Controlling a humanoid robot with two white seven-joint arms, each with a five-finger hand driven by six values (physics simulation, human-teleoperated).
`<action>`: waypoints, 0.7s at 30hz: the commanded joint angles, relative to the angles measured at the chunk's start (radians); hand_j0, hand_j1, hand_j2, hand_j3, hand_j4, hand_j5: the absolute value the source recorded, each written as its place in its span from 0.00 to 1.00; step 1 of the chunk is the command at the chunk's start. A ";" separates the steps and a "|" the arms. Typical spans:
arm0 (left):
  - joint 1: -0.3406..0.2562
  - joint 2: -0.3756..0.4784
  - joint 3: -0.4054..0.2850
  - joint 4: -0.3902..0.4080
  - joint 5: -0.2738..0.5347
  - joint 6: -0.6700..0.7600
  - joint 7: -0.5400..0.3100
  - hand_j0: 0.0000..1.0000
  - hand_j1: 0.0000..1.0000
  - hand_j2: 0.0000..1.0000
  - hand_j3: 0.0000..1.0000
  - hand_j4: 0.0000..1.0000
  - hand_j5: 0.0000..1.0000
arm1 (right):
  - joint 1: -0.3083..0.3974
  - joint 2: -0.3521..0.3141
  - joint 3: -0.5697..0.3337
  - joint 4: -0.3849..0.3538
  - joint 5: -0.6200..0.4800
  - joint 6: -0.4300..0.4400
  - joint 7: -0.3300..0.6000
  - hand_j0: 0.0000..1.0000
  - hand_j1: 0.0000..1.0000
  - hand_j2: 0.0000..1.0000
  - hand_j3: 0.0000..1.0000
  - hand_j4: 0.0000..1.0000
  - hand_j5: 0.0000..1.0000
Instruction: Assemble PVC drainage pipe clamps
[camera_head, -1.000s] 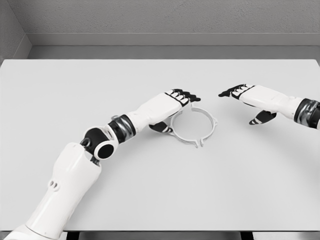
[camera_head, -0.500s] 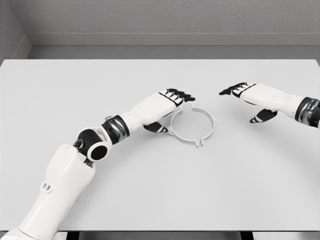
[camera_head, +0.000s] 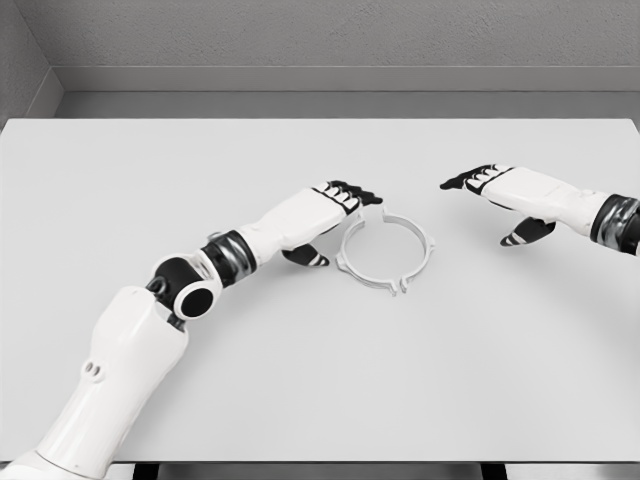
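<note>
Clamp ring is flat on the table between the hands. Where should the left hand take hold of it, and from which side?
Probably the near-left arc of the clamp ring, coming from the left with the left hand, which is already beside it. The ring lies flat and thin, so pinch across the band, clear of the ear tabs.

A plain white table (camera_head: 320, 380) fills the view. One white ring-shaped pipe clamp (camera_head: 386, 252) lies flat near its centre.
</note>
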 joint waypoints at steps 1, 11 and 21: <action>0.000 -0.006 -0.004 0.004 0.002 0.001 0.001 1.00 1.00 1.00 1.00 1.00 1.00 | 0.000 -0.001 -0.001 -0.002 -0.005 0.002 0.000 1.00 1.00 1.00 1.00 1.00 1.00; -0.009 -0.038 -0.008 0.035 -0.004 0.001 0.001 1.00 1.00 1.00 1.00 1.00 1.00 | 0.002 -0.006 -0.025 0.007 -0.005 0.004 -0.005 1.00 1.00 1.00 1.00 1.00 1.00; -0.032 -0.067 -0.010 0.074 -0.008 0.000 0.001 1.00 1.00 1.00 1.00 1.00 1.00 | 0.000 -0.012 -0.025 0.007 -0.005 0.006 -0.005 1.00 1.00 1.00 1.00 1.00 1.00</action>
